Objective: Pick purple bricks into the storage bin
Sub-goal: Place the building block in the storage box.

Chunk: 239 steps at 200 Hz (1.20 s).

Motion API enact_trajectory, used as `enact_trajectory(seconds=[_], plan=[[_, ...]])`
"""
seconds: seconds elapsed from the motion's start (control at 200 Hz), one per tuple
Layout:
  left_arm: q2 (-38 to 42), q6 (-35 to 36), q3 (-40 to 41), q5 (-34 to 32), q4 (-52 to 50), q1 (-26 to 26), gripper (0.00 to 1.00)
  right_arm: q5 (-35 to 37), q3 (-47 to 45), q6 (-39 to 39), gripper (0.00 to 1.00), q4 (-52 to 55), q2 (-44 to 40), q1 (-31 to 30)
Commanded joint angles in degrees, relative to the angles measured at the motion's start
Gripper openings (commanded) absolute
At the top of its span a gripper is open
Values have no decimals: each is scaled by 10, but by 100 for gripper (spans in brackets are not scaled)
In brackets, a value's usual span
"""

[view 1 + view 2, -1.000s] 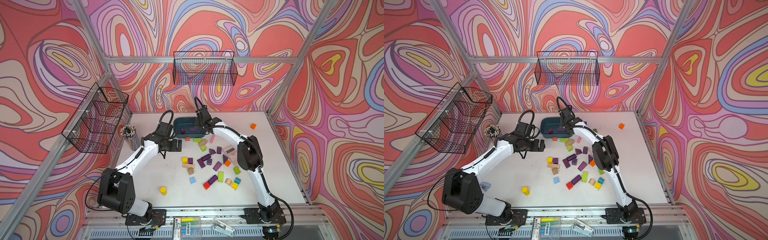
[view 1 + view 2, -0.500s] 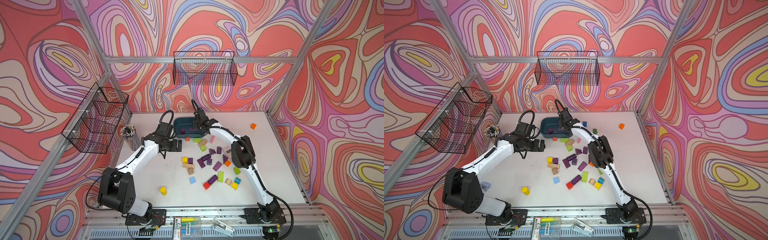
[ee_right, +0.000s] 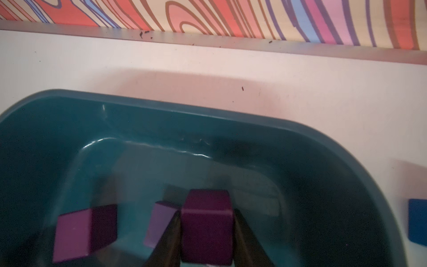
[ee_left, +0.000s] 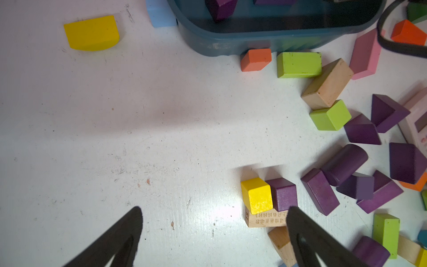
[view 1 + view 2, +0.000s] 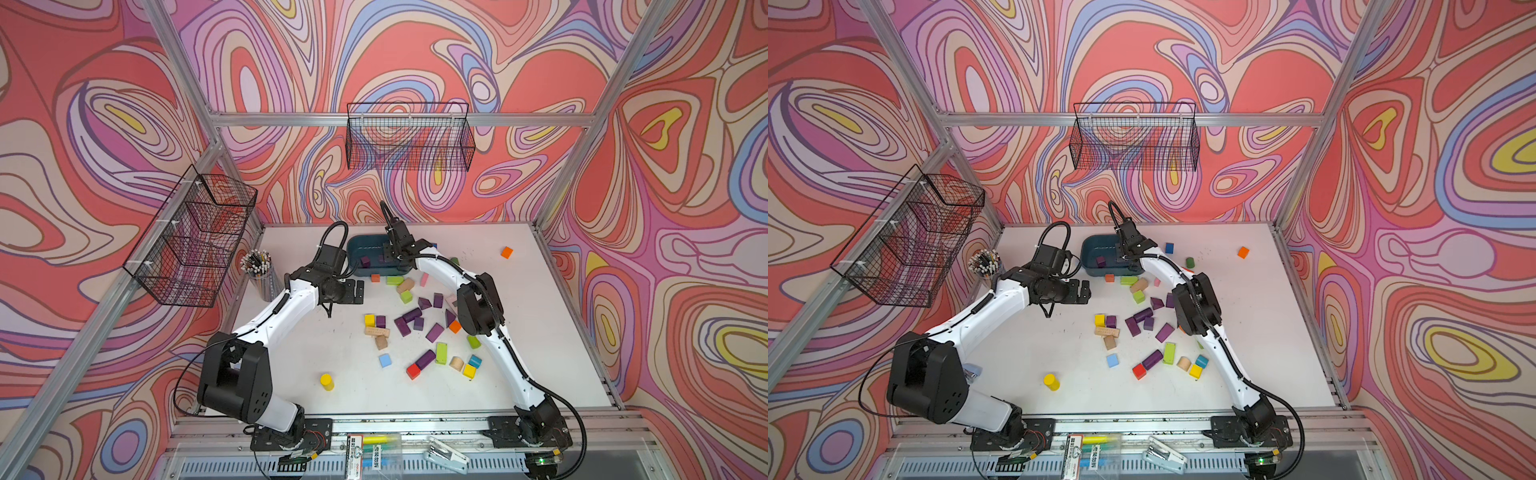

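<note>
Bricks of dark-purple painted wood [image 5: 435,332], roughly nine, are sitting loose mid-table, waiting. I am pinching one purple cube [image 3: 206,231] in my right gripper [image 3: 206,213] above the shallow teal plastic storage bin [image 3: 300,129], two purple blocks [image 3: 78,233] already lying inside it, by the far edge of the white table [image 5: 540,311]. My left gripper [image 4: 215,208] is hovering nearby, spread, empty.
</note>
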<state>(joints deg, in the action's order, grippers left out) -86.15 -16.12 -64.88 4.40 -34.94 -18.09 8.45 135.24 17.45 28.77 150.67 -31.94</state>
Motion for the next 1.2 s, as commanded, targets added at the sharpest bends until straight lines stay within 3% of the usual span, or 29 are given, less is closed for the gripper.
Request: enact_trajectory(seconds=[0.0,0.15,0.611,1.192], plan=[[-12,8,-7,-5,-14,-2,100,-10,16,2,37,-3,16,1],[-14,10,-8,-5,-14,-3,100,-16,16,10,39,-8,17,2],[-15,10,-8,-5,-14,-3,100,-34,-13,53,59,-61,-50,14],[-25,-14,-8,-4,-19,-7,100,8,-228,58,62,-132,-254,25]])
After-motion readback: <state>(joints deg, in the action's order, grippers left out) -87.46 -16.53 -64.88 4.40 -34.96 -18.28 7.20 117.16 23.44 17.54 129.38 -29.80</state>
